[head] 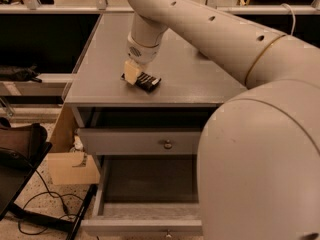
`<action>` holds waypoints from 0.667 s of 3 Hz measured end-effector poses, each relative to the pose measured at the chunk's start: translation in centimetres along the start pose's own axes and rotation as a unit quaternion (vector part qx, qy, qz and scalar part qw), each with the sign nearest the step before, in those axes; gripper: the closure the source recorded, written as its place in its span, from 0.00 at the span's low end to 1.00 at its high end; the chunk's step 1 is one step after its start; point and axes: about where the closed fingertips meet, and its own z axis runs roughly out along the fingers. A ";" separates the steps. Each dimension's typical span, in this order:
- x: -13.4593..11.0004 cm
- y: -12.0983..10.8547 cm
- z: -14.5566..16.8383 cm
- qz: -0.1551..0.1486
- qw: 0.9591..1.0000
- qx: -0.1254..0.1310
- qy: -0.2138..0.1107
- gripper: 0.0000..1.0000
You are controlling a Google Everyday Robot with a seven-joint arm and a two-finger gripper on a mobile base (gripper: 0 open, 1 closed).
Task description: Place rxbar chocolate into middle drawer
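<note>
You had the gripper [133,73] down at the cabinet top [195,81], the arm [200,21] reaching in from above and the wrist pointing steeply downward; I judged that approach to suit a flat bar lying on a flat surface. The rxbar chocolate [146,81] lay flat on the top directly beneath the gripper, its far end sticking out toward the right of the view; the gripper's pale tip covered the other end. I could not tell how wide the gripper stood, nor whether it had hold of the bar.

The middle drawer [150,186] sat well below the gripper and nearer the camera, pulled out far enough to show its dark floor; it seemed ready to take the bar from above. The upper drawer [130,141], with its round knob [167,144], lay between gripper and middle drawer, its front set back from the lower one; you would have needed to carry the bar out past the top's front edge before lowering it.
</note>
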 end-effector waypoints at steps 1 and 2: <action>0.0 0.0 0.0 0.000 1.000 0.000 0.000 0.96; -0.3 0.0 -0.9 0.000 1.000 0.000 0.000 1.00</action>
